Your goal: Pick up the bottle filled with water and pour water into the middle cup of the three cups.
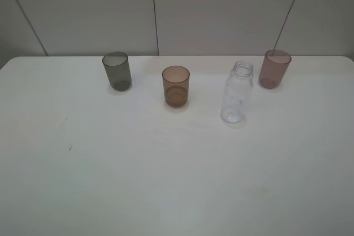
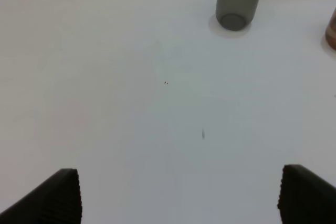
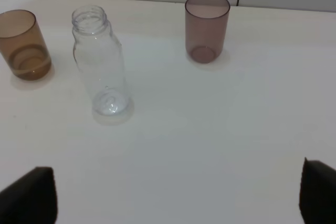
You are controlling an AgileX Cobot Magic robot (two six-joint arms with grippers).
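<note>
Tipping risk: capless bottle (image 3: 101,61) upright beside middle cup (image 3: 23,45); both grippers' fingers (image 3: 29,195) spread, empty; off-centre grasp spills.

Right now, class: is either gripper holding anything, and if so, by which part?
Nothing is held. Both the left gripper and right gripper are open over bare table; the bottle stands untouched between the orange-brown and pink cups.
</note>
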